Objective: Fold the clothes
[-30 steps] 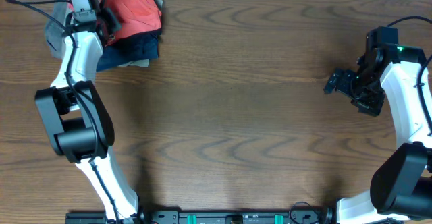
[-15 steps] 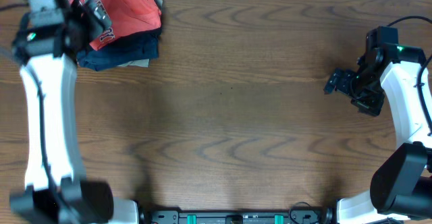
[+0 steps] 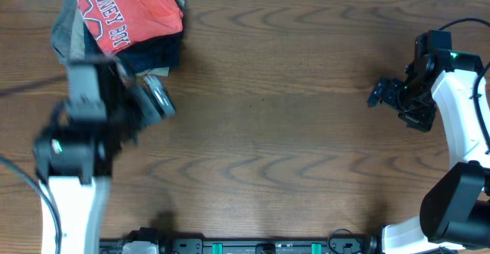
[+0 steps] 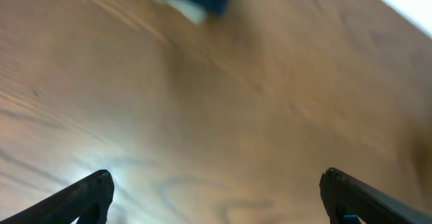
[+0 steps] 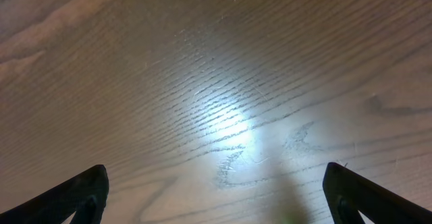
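Both arms are the same build: left arm (image 3: 70, 208) and right arm (image 3: 462, 112) have glossy white rounded link shells with bulky black cylindrical joint housings between them; the left arm is motion-blurred overhead, with a grey round disc (image 3: 158, 101) on its black wrist block. The right arm has a small green LED (image 3: 453, 55) lit on its black wrist housing and a thin black cable (image 3: 464, 24) off the top; a thin dark cable (image 3: 23, 174) runs off the left arm too. Left gripper (image 4: 217, 200) and right gripper (image 5: 216, 193) fingers (image 4: 91, 196) are matte black, tapered and blunt-tipped in the wrist views.
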Motion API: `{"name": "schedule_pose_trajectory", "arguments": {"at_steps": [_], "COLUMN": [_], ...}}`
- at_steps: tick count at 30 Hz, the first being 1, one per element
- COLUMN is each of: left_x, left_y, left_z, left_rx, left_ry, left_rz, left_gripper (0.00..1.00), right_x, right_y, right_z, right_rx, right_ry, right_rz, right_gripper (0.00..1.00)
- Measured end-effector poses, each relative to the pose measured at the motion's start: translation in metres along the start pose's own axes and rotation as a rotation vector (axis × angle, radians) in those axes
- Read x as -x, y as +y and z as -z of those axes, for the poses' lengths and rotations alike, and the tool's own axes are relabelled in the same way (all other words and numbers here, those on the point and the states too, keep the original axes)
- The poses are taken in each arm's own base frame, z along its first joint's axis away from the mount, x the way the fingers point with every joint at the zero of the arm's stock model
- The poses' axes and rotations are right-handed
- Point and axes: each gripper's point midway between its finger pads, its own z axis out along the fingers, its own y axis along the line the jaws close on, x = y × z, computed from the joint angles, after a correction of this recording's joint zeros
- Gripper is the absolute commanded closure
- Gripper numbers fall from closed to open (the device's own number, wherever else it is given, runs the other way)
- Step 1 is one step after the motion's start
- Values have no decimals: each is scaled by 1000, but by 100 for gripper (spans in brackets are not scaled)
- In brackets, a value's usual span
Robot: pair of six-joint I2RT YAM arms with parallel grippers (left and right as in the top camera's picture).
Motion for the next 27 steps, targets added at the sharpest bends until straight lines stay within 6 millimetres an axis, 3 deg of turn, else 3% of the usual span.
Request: {"name": "schedule_pose_trajectory", "arguments": {"at_steps": [4, 9, 16, 22, 27], "left_x": [-64, -103, -122, -118, -104], "left_y": [-5, -4, 9, 6, -10], "left_z": [-6, -18, -16, -17, -25], "left_rx": [-61, -77, -20, -31, -103], "left_ry": [126, 234, 313, 299, 228], "left_rz": [-28, -40, -20, -22, -121], "left_gripper": [2, 2, 2, 2, 2], "right_x": [0, 0, 0, 0, 0], "right_y": [0, 0, 0, 0, 0], "right_z": [0, 0, 0, 0, 0], "right_rx": [0, 0, 0, 0, 0], "right_ry": [1, 1, 1, 1, 0], "right_rz": [0, 0, 0, 0, 0], "right_gripper": [1, 1, 1, 1, 1]}}
